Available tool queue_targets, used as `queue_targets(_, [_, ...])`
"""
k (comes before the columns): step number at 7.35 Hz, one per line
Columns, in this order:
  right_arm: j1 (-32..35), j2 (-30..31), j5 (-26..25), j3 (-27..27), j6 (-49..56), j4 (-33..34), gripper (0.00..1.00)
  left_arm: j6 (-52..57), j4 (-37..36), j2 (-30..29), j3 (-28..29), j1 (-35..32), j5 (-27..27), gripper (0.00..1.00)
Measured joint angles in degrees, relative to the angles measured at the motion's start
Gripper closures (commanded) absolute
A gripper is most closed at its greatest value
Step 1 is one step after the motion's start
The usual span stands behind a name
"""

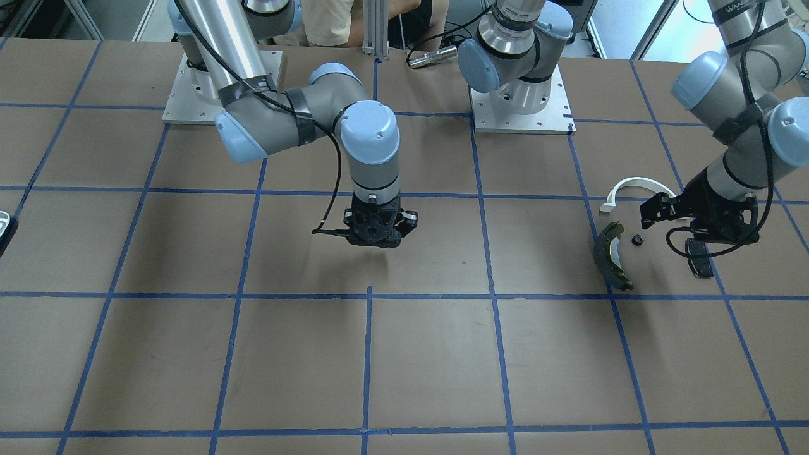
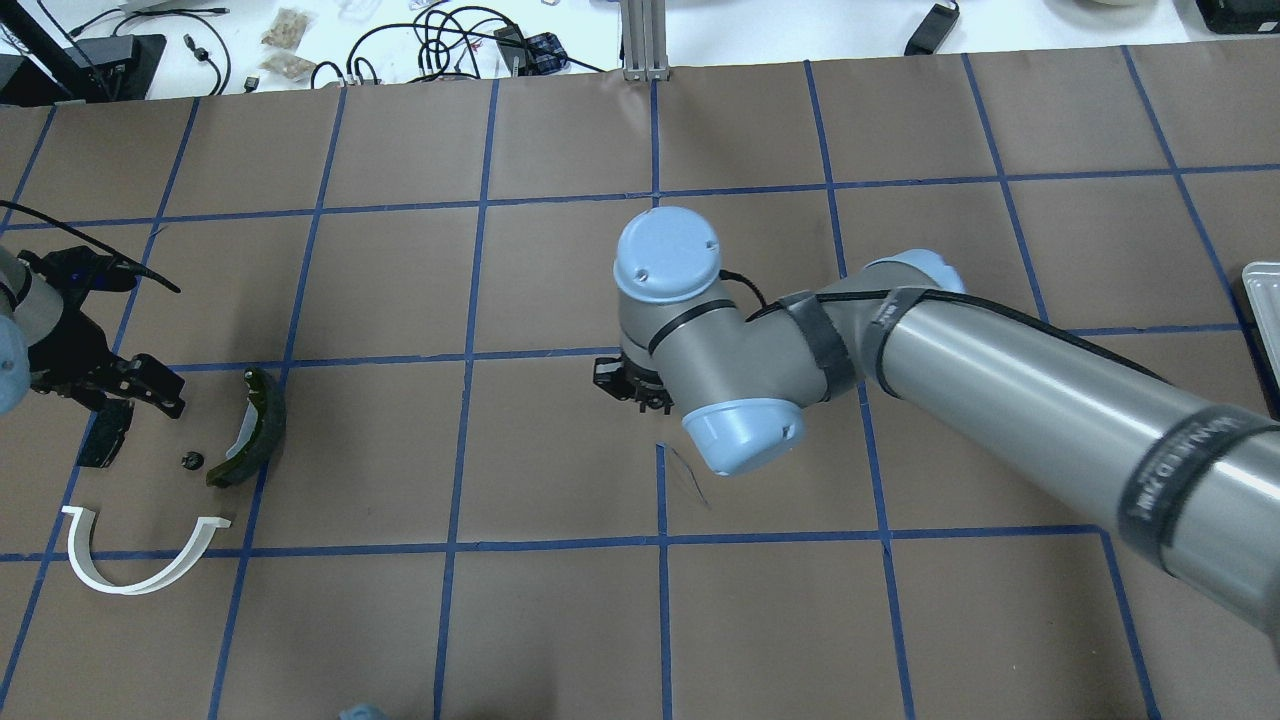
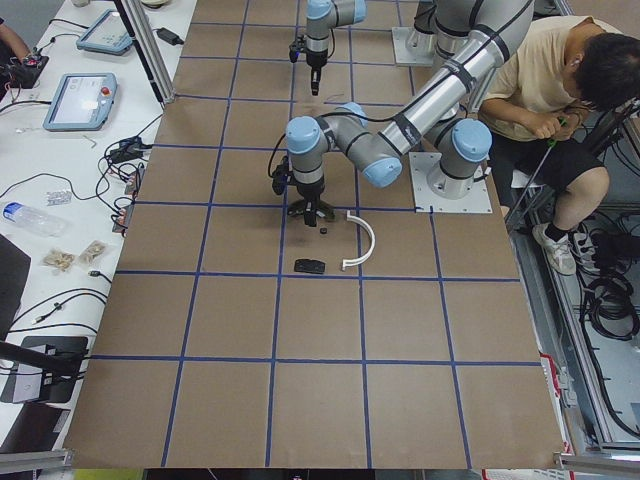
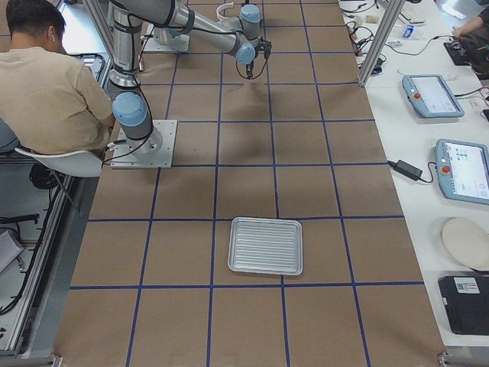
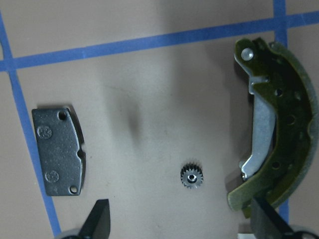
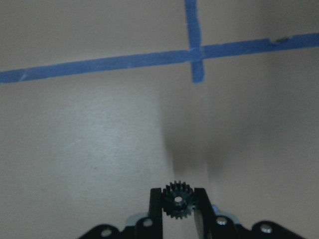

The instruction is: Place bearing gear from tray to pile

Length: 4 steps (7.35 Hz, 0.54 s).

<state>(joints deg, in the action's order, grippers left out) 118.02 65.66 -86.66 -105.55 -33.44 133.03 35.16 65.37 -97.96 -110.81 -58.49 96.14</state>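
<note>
My right gripper (image 1: 378,243) hangs over the middle of the table and is shut on a small dark bearing gear (image 6: 178,200), held between its two fingers. The pile lies at my far left: a white arched bracket (image 2: 120,586), a dark brake shoe with an olive rim (image 2: 255,430) and a black pad (image 2: 105,435). A second small gear (image 5: 191,176) lies on the table between the shoe (image 5: 279,134) and the pad (image 5: 60,149). My left gripper (image 2: 150,385) hovers over the pile, open and empty. The tray (image 4: 266,245) shows no parts on it.
The table is brown paper with a grid of blue tape. The tray's edge (image 2: 1262,310) shows at my far right. A seated person (image 4: 53,84) is beside the robot bases. Cables and tablets lie on the white bench beyond the table.
</note>
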Motion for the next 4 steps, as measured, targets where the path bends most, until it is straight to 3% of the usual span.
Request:
queue_targets(1, [1.67,-1.92,0.16,1.41,-1.08,0.41,0.02,-8.41,5.27,0.78,2.95,-4.86,-0.02,0.0])
queue_targets(4, [-3.28,-0.63,-0.44,4.34,9.32,-1.82,0.0,-33.43,12.78,1.27,7.09,-19.98,-0.83,0.0])
